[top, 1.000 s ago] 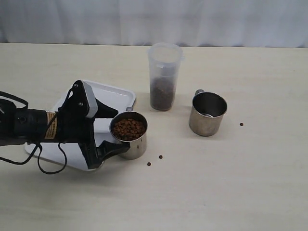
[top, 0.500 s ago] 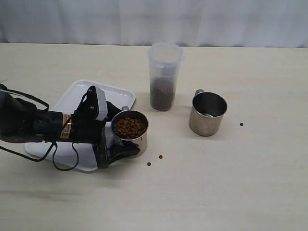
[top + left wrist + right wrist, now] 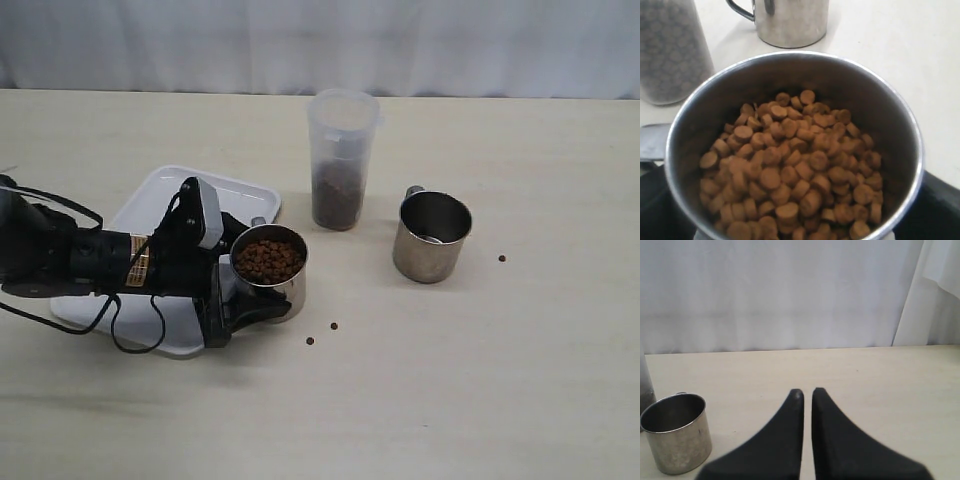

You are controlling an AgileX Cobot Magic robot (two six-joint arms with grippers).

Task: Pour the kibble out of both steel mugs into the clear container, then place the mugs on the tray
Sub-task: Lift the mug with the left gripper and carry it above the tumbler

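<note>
A steel mug [image 3: 270, 285] full of kibble [image 3: 267, 260] stands at the right edge of the white tray [image 3: 160, 205]. My left gripper [image 3: 238, 285] is shut on that mug, one finger on each side. The left wrist view looks at a slant down into the kibble [image 3: 790, 165]. The clear container [image 3: 341, 160] stands behind, with kibble filling its bottom part. The other steel mug [image 3: 431, 237] is upright to its right and looks empty. My right gripper [image 3: 807, 392] is shut, holds nothing, and hovers away from that mug [image 3: 677, 440]; it is out of the exterior view.
Two loose pellets [image 3: 333, 326] lie on the table in front of the held mug. Another pellet [image 3: 502, 258] lies to the right of the empty mug. A white curtain hangs behind the table's far edge. The left arm and its cables lie over the tray.
The left arm dropped lower and slid right to the full mug, its fingers closing on the sides. The mug has shifted slightly toward the back. Nothing else moved.
</note>
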